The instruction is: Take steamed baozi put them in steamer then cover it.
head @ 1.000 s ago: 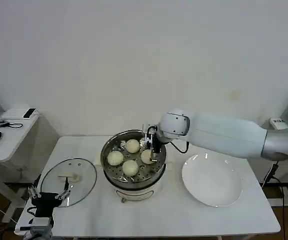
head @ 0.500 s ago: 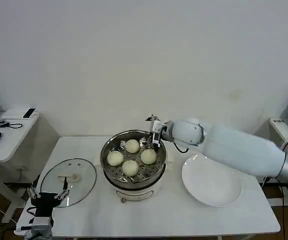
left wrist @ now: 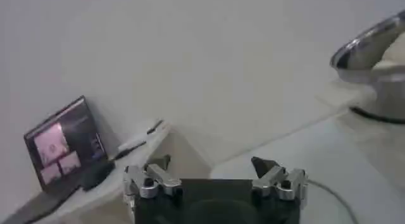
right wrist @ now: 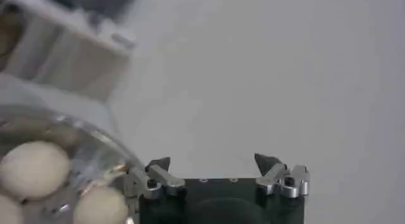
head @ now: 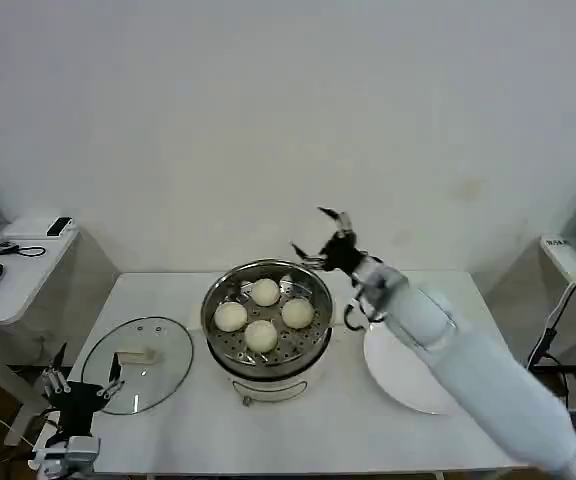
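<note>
The white desk (head: 298,430) carries the steamer (head: 266,322) at its middle, the empty white plate (head: 400,375) on the robot's right and the glass cover (head: 136,350) lying flat on its left. All four steamed baozi (head: 262,314) sit on the perforated tray, so loading looks finished and only covering remains. The right end effector (head: 325,238) hangs open and empty above the steamer's far rim; the left end effector (head: 76,383), also open, waits beside the cover.

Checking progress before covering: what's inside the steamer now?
Four baozi sit on the perforated tray inside the steamer. What lies beneath the tray is hidden. The cover lies on the table.
</note>
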Tool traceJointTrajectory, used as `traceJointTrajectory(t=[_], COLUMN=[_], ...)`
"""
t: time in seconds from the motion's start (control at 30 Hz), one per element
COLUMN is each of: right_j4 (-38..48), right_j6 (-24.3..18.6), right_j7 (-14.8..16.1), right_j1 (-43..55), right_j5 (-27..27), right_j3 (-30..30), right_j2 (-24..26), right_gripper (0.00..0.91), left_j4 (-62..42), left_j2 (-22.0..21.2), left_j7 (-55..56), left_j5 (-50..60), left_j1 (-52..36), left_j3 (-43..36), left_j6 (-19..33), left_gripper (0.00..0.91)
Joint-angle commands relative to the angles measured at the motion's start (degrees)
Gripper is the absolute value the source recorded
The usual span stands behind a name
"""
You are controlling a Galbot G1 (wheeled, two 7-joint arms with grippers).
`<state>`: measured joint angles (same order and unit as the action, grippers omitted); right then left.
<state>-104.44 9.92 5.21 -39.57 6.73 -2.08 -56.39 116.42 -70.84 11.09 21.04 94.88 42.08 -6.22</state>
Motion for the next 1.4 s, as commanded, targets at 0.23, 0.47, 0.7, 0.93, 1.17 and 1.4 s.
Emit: traceJointTrajectory(t=[0.23, 0.47, 0.7, 0.93, 1.17, 1.4], right_j4=[-11.8, -12.1, -13.5, -12.6, -12.9, -13.2], right_j6=[-14.8, -14.8, -14.6, -15.2, -15.6, -15.5], right_j7=[5.5, 4.2, 3.8, 3.5, 3.2, 2.1], right_j1=[-51.2, -53.8, -54.9, -55.6, -56.5, -57.1], right_j5=[-2.1, 0.1, -0.1, -1.6, -2.8, -4.4], right_j3=[-51.0, -53.0, -53.5, -53.6, -53.3, -52.7], right_j2=[-20.2, -21.9, -23.7, -25.6, -26.6, -27.7], right_gripper=[0.907, 0.907, 0.907, 0.907, 0.907, 0.907], left_j4=[-15.9, -25.3, -30.6, -30.0, -30.0, -30.6], left_j2=[6.9, 10.3, 14.1, 15.5, 16.4, 16.2], left_j7=[5.6, 9.5, 9.5, 7.5, 6.0, 5.3], left_j5=[43.1, 50.7, 51.0, 50.1, 48.0, 47.1], left_j1=[3.9, 0.4, -4.9, -9.2, -12.7, -15.1], left_j3=[0.2, -1.0, -4.1, -6.4, -8.3, -10.7], left_j6=[7.9, 9.1, 9.7, 9.4, 9.1, 8.9], left_gripper=[0.907, 0.907, 0.907, 0.907, 0.907, 0.907])
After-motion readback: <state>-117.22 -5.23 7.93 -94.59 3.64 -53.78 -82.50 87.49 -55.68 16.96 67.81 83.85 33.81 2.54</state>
